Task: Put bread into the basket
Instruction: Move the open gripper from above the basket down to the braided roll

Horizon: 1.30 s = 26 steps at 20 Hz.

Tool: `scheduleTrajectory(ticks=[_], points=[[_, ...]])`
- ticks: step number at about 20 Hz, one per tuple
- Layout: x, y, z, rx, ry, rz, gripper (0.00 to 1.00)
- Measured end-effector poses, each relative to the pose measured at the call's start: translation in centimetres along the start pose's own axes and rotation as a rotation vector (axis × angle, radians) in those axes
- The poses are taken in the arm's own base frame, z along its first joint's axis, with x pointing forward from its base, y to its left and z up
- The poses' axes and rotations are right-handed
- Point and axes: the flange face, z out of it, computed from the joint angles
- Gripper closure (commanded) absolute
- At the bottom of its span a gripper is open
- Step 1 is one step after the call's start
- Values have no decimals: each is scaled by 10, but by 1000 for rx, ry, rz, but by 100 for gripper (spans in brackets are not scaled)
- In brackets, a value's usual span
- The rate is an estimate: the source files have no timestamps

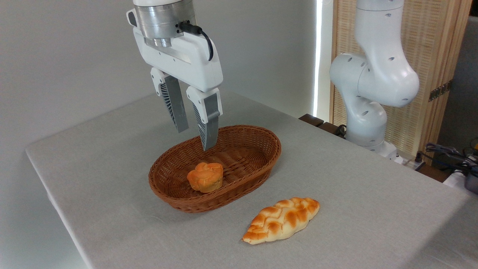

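Plainly the loaf (282, 219) lies flat on the bench (373, 201), just in front of the basket (261, 160) and a little to its right, apart from the rim and not touching it; the tool (194, 138) hangs over the basket's back half with its two fingers parted and nothing between them. Inside the basket, toward its front wall, sits a bun (205, 176). By its look the loaf should be light and somewhat soft, with a braided, matte crust that ought not to slip; a hard squeeze might dent it, so a gentle close seems wise. Its ends taper to points and would give poor purchase; the thick middle, taken across the short width, looks the best place to hold. The loaf lies roughly parallel to the basket's long axis, so the tool would likely need little turning to span it. Room is good: bare bench surrounds the loaf, though the bench's front edge is near beyond it; the basket's rim stands between loaf and target, so the lift must clear it; the free floor behind and right of the bun appears long enough to take the loaf.
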Motion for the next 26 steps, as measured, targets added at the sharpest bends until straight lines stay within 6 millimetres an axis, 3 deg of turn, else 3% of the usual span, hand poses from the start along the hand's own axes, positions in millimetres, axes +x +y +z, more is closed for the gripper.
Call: scheduleTrajectory(ticks=[9,15,20,26], points=[[-8,-5,-5,6,7,-17,0],[-18,2,-3,-4,-1,-19,0],[-53,1,15,-32,-39,24,0],[-105,-5,62,-28,-48,42,0]])
